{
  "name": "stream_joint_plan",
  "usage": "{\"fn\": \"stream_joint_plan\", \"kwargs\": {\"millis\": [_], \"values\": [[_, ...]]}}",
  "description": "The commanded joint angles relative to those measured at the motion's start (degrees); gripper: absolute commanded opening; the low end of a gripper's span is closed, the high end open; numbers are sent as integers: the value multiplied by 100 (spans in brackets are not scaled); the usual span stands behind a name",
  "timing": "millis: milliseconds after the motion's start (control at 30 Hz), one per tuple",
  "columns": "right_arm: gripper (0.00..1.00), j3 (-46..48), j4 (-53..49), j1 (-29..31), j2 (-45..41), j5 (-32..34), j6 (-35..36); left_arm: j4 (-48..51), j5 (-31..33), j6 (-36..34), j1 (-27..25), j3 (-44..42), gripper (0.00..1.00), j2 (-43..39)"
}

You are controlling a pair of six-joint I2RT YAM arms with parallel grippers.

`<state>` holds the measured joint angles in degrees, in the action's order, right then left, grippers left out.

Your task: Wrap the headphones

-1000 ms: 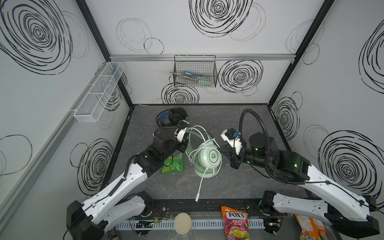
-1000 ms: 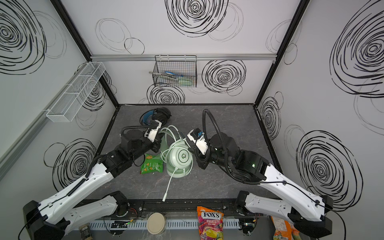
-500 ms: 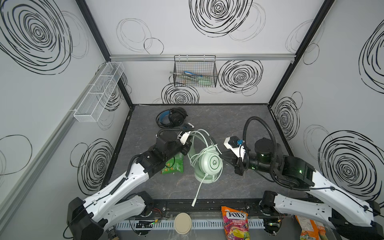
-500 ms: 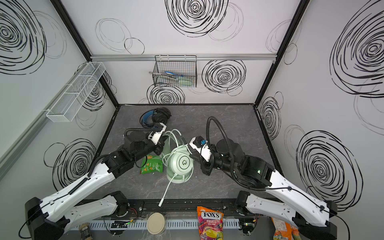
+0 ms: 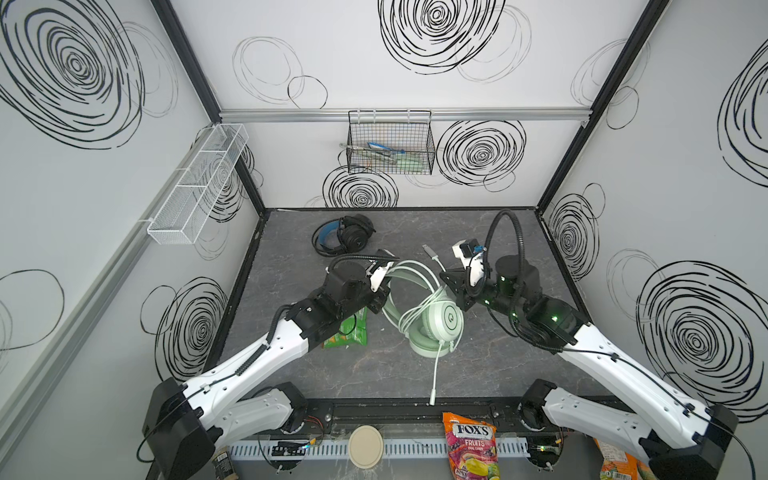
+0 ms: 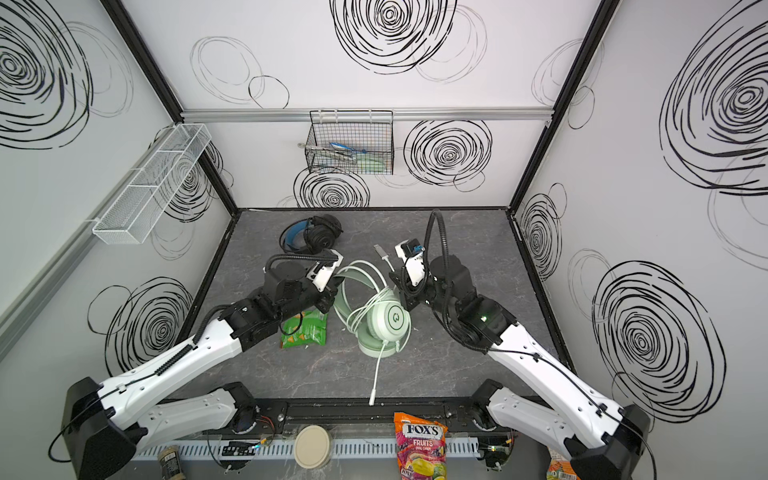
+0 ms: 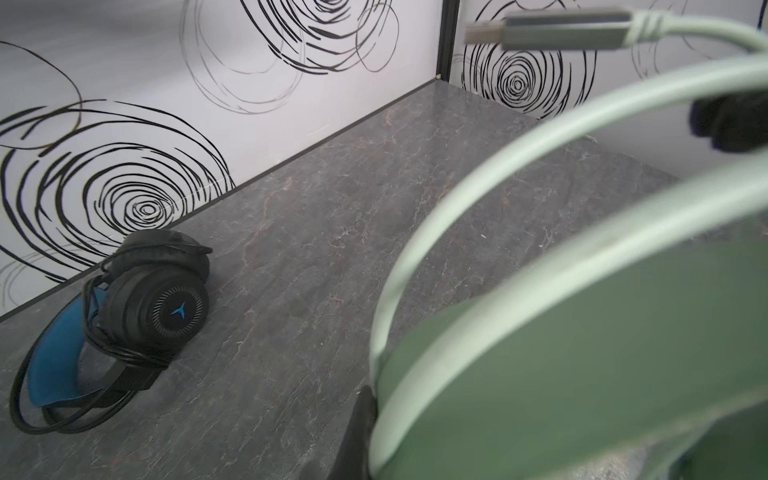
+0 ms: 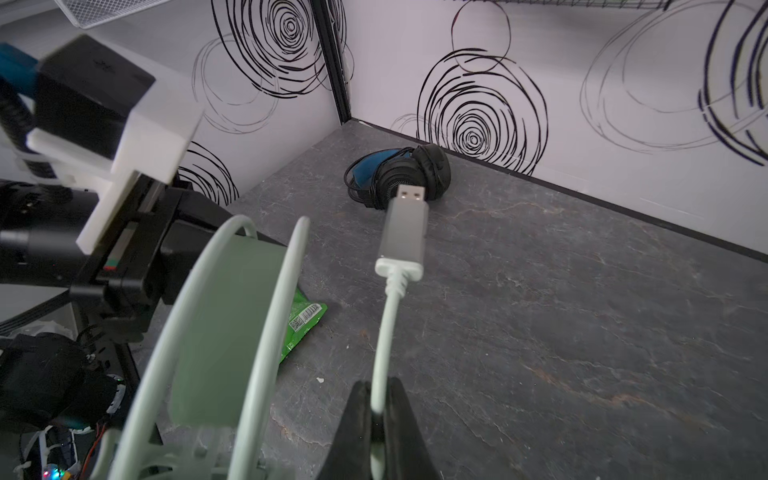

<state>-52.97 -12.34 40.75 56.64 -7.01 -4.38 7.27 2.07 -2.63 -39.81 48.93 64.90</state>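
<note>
Mint headset [image 5: 446,322] mid-tabletop [image 5: 478,374], earcups down, band [image 5: 415,270] arching back-left into L claw [image 5: 381,300], clamped on it. R claw [image 8: 376,409] pinches pale cable [image 8: 384,332] behind USB plug [image 8: 405,232]; plug's long axis points rearward twd black headset [image 5: 347,237]

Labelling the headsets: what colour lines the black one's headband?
Blue headband lining, clearest in the left wrist view.

Left fingers [image 6: 327,300] hold mint headphones [image 6: 384,324]; right fingers [image 6: 397,280] pinch their cable [image 6: 388,264].

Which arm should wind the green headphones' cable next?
The right, probably: the right gripper pinches the pale cable just behind the USB plug, while the left gripper holds the mint headband.
</note>
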Motion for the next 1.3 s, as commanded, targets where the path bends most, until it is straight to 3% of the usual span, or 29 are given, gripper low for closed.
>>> {"fn": "stream_joint_plan", "kwargs": {"millis": [0, 100, 300, 467, 767, 1000, 1100, 1167, 1267], "values": [[10, 93, 1681, -341, 142, -425, 265, 467, 228, -310, 17, 105, 0, 644], [10, 124, 2028, -729, 500, -878, 173, 404, 723, 25, 52, 318, 0, 1197], [10, 42, 2725, -1209, 1258, -1106, 115, 929, 1718, 833, 239, 1321, 0, 2362], [9, -465, 3048, -1434, 2505, -846, 266, 1290, 2073, 1316, 413, 2388, 0, 3290], [15, -1867, 3475, -1910, 4700, -1131, 403, 1602, 2232, 1591, 800, 4032, 0, 4943], [15, -3538, 3513, -2266, 6338, -1371, -64, 2586, 2347, 1841, 1140, 6104, 0, 6421], [15, -4010, 3609, -2380, 6785, -1302, -373, 2980, 2276, 1857, 1265, 7094, 0, 7117], [16, -4300, 3546, -2436, 6951, -1236, -498, 2915, 2020, 2083, 1446, 7146, 0, 7241], [26, -4772, 3337, -2508, 7112, -948, -698, 2920, 2102, 2010, 1528, 7400, 0, 7462]]}}
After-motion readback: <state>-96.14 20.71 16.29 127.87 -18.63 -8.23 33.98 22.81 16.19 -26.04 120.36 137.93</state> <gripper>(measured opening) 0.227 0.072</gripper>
